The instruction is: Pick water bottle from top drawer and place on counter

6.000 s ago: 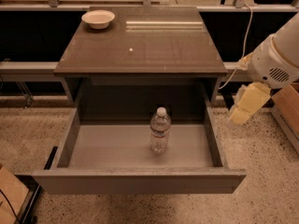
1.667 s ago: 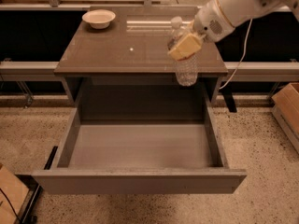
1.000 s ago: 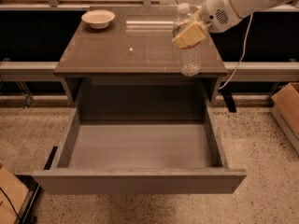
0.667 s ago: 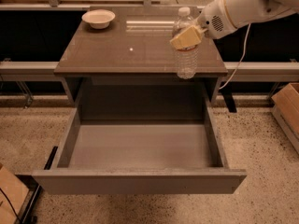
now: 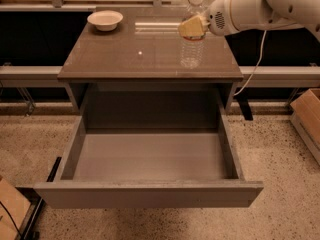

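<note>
At the worktop's 4 o'clock corner, near its front right edge, the small clear ribbed plastic water bottle with a white cap (image 5: 191, 51) stands upright. Its base is on or just above the glossy grey-brown square worktop (image 5: 125, 54); I can't call the contact. The yellowish two-finger tool (image 5: 193, 28) on the white arm reaches in from 2 o'clock and is clamped around the bottle's shoulder. That high hold looks chosen to keep the bottle vertical and leave the base free to settle flat. Down at 6 o'clock, the wide shallow grey top drawer (image 5: 150, 196) stands pulled right out with nothing in it, so the bottle's out. The round white bowl (image 5: 105, 20) sits well apart at 10 o'clock, so there's no crowding. My read is that placement is nearly done. What's left is letting go cleanly without tipping a light, tall bottle.
</note>
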Available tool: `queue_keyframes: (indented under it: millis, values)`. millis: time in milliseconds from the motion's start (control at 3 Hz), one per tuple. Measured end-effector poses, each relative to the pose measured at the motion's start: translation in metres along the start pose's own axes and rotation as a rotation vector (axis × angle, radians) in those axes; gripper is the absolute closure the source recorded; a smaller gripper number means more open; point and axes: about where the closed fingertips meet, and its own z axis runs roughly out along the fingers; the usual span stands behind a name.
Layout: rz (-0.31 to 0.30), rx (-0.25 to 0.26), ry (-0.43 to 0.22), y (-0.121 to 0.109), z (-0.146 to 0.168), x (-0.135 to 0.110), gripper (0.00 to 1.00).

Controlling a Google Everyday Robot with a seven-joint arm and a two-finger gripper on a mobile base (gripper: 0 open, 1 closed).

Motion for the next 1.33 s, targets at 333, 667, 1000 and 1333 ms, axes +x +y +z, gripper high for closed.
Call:
queue_keyframes:
  millis: [333, 667, 1000, 1333]
  values:
    - [0.049, 0.098, -0.047, -0.031, 0.018, -0.015, 0.83]
    - [0.092, 0.157, -0.048, -0.058, 0.039, -0.019, 0.6]
    - [0.134, 0.176, -0.02, -0.079, 0.064, -0.011, 0.3]
    - [0.159, 0.165, 0.0, -0.087, 0.078, -0.002, 0.05]
